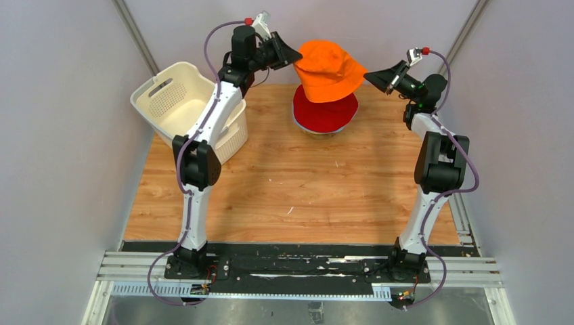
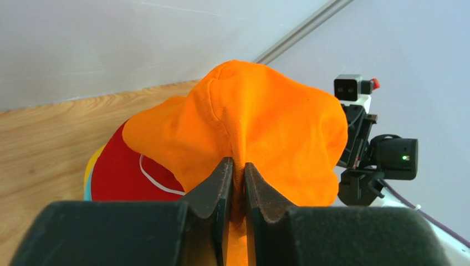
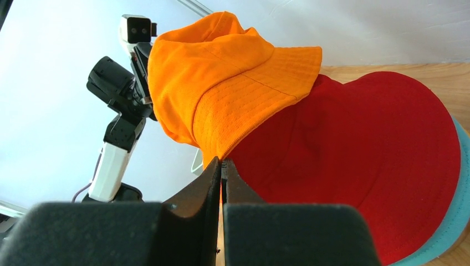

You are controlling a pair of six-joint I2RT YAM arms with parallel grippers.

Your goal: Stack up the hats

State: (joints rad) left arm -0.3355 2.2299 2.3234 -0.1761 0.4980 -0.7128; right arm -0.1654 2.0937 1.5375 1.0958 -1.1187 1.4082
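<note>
**Okay, orange hat's hanging over the pile, just the drop left**

The orange hat [image 1: 329,68] hangs stretched between the two arms, just above the red hat [image 1: 325,114]. The left gripper [image 2: 238,172] is pinched nearly closed on a fold of the orange fabric. The right gripper [image 3: 221,166] is clamped tight on the brim edge at the opposite side. Under the red hat, a teal rim [image 3: 451,221] and a sliver of yellow [image 2: 90,166] peek out.

To land it well, both arms probably want to centre the orange crown over the red hat's crown. Then they lower together so the fabric comes down level, and let go only once the brim rests on the red hat. Dropping one side early would likely flop it off-centre.
</note>
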